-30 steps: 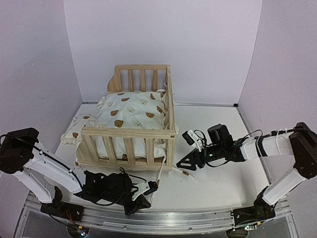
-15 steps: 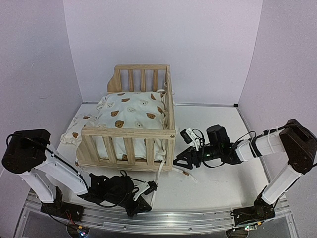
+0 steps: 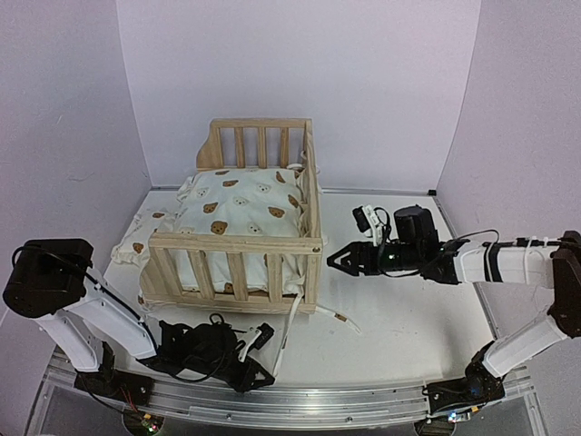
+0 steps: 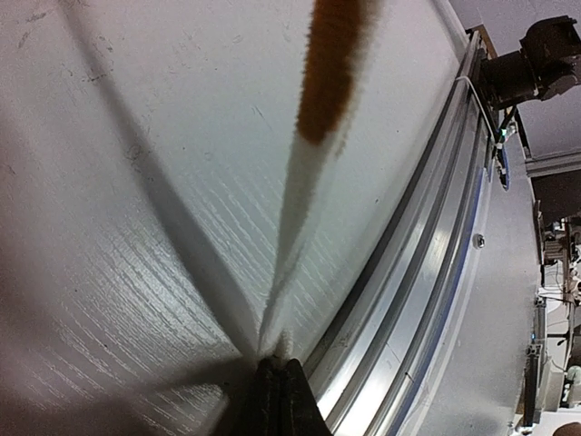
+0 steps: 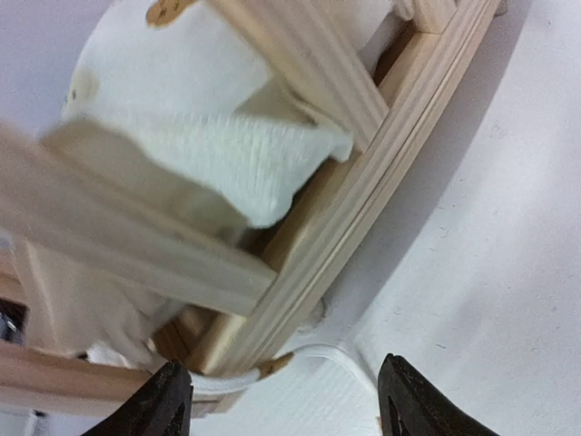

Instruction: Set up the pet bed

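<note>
White table (image 3: 408,313), pet bed (image 3: 245,243) beside wide right end effector (image 3: 334,262), left end effector (image 4: 277,365) pinching its tie (image 4: 307,168)

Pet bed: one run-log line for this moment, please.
left pincer: shut on cream fabric tie | right pincer: open, empty, beside light pine slatted frame | bear-print cream cushion: in frame

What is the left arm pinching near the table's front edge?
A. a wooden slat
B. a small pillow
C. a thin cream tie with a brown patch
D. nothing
C: in the left wrist view the shut jaws nip the end of a cream tie with a brown patch.
</note>
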